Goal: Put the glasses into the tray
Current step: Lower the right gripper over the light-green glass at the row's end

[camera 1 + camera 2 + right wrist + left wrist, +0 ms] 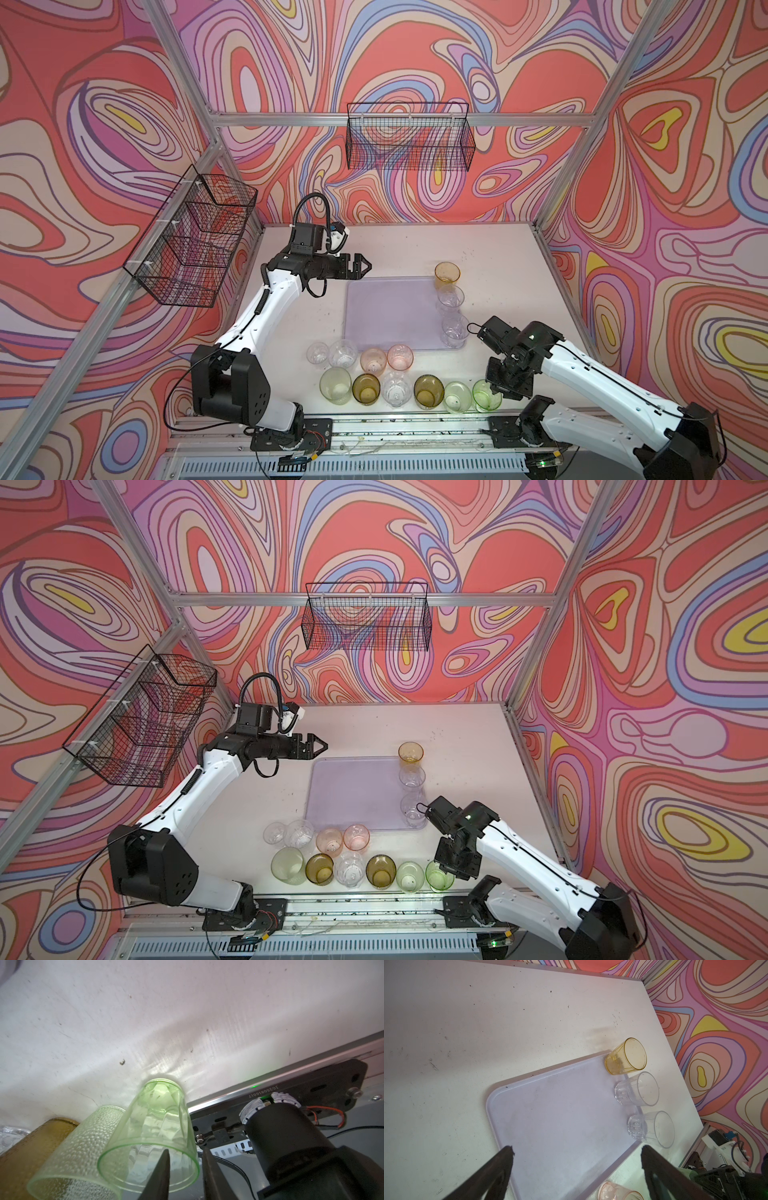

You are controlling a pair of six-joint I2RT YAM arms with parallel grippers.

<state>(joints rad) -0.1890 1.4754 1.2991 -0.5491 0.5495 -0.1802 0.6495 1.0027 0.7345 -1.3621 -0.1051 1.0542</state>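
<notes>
Green faceted glass [153, 1126], last on the right of the near row, has the right gripper [185, 1150] astride its rim. Only the wrist view shows it: one finger inside, one outside, narrowed but not pinching. The left gripper [577, 1148] hangs spread wide above the tray [560, 1122]. Three glasses [450, 300] stand along the tray's right edge; ten stand on the table [498, 266], in rows of four and six.
</notes>
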